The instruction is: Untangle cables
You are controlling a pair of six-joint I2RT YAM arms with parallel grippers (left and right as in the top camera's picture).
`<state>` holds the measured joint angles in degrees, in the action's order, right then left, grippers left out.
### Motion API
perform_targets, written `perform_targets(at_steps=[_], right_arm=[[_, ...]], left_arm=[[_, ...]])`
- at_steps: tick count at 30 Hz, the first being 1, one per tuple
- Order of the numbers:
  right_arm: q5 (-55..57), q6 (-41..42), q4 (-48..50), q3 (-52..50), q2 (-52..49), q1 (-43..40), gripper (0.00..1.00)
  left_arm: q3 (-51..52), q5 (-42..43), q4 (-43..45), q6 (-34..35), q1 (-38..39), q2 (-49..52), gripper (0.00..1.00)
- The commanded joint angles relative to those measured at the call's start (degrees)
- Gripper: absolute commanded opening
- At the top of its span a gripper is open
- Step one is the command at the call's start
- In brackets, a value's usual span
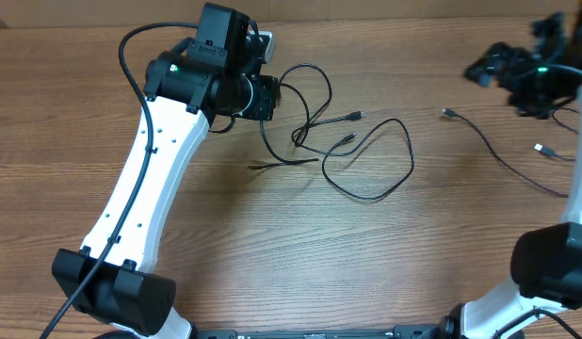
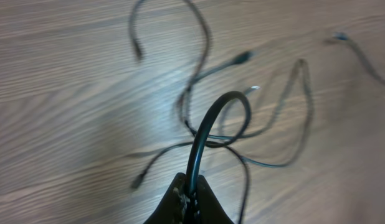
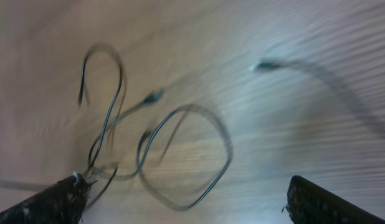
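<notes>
A tangle of thin black cables point(image 1: 352, 151) lies on the wooden table point(image 1: 300, 254) in the middle, with loops and several plug ends. My left gripper point(image 1: 268, 97) is at the tangle's left end, shut on a black cable point(image 2: 202, 134) that curls up from its jaws point(image 2: 191, 193). A separate black cable point(image 1: 498, 155) lies at the right, with a plug end point(image 1: 449, 113). My right gripper point(image 1: 489, 68) is raised at the far right, open and empty point(image 3: 186, 199); in its wrist view the tangle point(image 3: 180, 149) is blurred below it.
A white plug end point(image 1: 542, 149) lies near the right arm. The left arm's own black cable point(image 1: 131, 66) arcs over the table at upper left. The arm bases stand at the front edge.
</notes>
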<state>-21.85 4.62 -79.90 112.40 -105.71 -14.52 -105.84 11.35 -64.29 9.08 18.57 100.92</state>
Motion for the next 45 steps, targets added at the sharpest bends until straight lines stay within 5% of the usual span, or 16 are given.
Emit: perform_targets(at_steps=[1,15,29,40,45], right_arm=[[-1.36,4.85,1.9,-6.38,0.09,5.88,1.0],[-1.4,30.29,26.23,-33.11,0.09,23.69,0.95],[10.14,52.65,49.68,-43.12,0.09,34.99,0.8],[18.34,61.64,57.0,-48.19,-0.66,37.66,0.63],[18.36,61.59,59.04,-48.76,-1.05,37.66,0.39]], left_arm=[[-0.7,-11.82,-0.02,3.06,0.22,-0.52,0.04],[-0.66,-15.3,-1.49,7.89,0.22,-0.48,0.04],[-0.63,-14.32,-3.04,7.87,0.26,-0.44,0.04],[-0.63,-14.32,-3.37,7.82,0.26,-0.44,0.04],[-0.63,-14.32,-3.39,7.8,0.26,-0.44,0.04]])
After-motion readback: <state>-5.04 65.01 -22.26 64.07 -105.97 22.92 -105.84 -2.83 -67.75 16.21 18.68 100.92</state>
